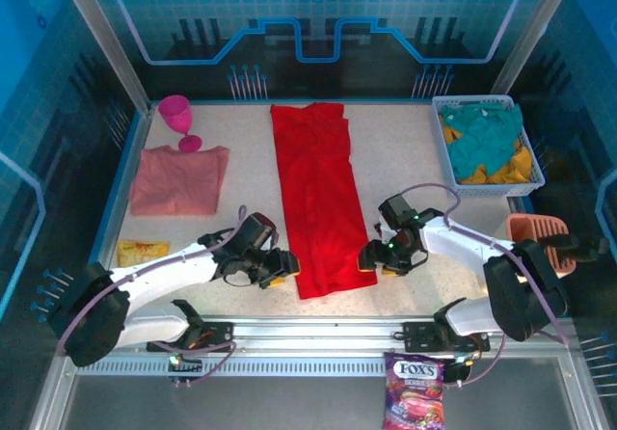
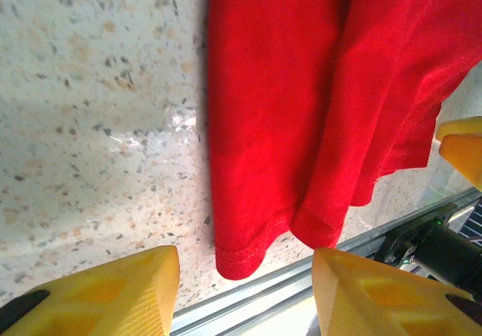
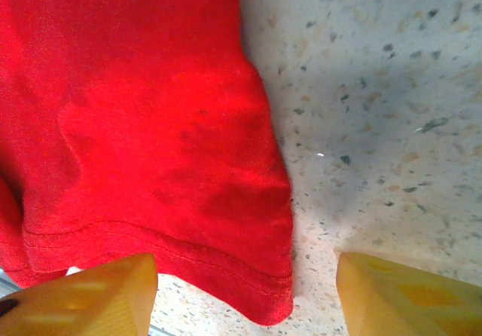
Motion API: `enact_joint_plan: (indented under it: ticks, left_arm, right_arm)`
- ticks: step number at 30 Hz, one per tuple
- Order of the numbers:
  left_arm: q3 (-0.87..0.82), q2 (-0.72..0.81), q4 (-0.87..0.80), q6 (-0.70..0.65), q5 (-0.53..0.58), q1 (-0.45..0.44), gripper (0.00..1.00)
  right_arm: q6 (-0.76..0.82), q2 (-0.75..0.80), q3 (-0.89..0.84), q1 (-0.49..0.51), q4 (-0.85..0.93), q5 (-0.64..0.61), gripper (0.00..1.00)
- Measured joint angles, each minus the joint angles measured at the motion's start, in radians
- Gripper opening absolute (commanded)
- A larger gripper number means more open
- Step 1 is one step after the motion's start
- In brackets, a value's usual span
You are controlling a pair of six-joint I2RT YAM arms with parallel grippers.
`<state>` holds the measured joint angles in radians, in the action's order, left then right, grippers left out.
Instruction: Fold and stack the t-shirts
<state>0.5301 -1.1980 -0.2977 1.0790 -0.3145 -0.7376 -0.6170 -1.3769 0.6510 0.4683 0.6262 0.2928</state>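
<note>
Red shirt (image 1: 316,194) lies as a long strip; pink shirt (image 1: 179,180) looks folded. Your left tool (image 2: 242,291) and right tool (image 3: 245,291) stand open at the red hem; cross-folding and stacking remain.

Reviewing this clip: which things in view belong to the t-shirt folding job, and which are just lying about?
Job:
- red t-shirt, folded into a long strip, centre
- pink t-shirt, folded, at the left
- basket of teal and yellow cloth

Lying about:
- magenta goblet
- yellow packet
- Fox's candy bag
- salmon plastic piece
</note>
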Motion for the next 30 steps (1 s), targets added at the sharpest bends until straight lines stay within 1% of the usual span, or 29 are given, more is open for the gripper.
enact_joint_plan:
  ticks: [1, 3, 7, 10, 14, 15, 16, 17, 18, 20, 22, 25, 27, 30]
  left_arm:
    - [-0.011, -0.001, 0.016, 0.024, 0.012, -0.022, 0.51]
    - [-0.032, -0.012, 0.047, 0.06, 0.027, -0.056, 0.5]
    - [-0.031, -0.105, 0.099, 0.101, 0.044, -0.097, 0.49]
    - [0.015, -0.167, 0.07, 0.106, 0.05, -0.105, 0.47]
    - [0.056, -0.232, 0.104, 0.117, 0.05, -0.119, 0.44]
    - [0.058, -0.238, 0.114, 0.122, 0.05, -0.12, 0.43]
    - [0.058, -0.241, 0.117, 0.127, 0.05, -0.121, 0.42]
    - [0.058, -0.242, 0.12, 0.129, 0.051, -0.121, 0.39]
    - [0.058, -0.245, 0.121, 0.133, 0.053, -0.121, 0.32]
    - [0.068, -0.261, 0.106, 0.132, 0.056, -0.122, 0.15]
    - [0.086, -0.282, 0.084, 0.126, 0.059, -0.122, 0.01]
    - [0.114, -0.295, 0.078, 0.113, 0.079, -0.124, 0.0]
    - [0.119, -0.287, 0.066, 0.103, 0.103, -0.124, 0.0]
    - [0.119, -0.231, 0.006, 0.089, 0.139, -0.122, 0.0]
  right_arm:
    - [-0.001, -0.003, -0.007, 0.0, -0.008, 0.005, 0.65]
    - [-0.006, -0.002, -0.012, 0.0, -0.015, 0.007, 0.6]
    - [-0.019, 0.014, -0.029, -0.004, -0.023, 0.003, 0.55]
    - [-0.031, 0.039, -0.055, 0.003, -0.034, 0.024, 0.54]
    - [-0.038, 0.05, -0.069, 0.005, -0.05, 0.031, 0.52]
    - [-0.042, 0.05, -0.072, 0.005, -0.052, 0.03, 0.51]
    - [-0.045, 0.05, -0.073, 0.01, -0.054, 0.028, 0.47]
    - [-0.049, 0.05, -0.074, 0.014, -0.054, 0.022, 0.43]
    - [-0.053, 0.05, -0.074, 0.016, -0.054, 0.014, 0.36]
    - [-0.061, 0.048, -0.076, 0.019, -0.054, 0.01, 0.26]
    - [-0.068, 0.037, -0.079, 0.04, -0.064, 0.032, 0.17]
    - [-0.081, 0.038, -0.081, 0.05, -0.063, 0.042, 0.06]
    - [-0.087, 0.05, -0.081, 0.05, -0.058, 0.041, 0.0]
    - [-0.103, 0.087, -0.081, 0.05, -0.046, 0.041, 0.0]
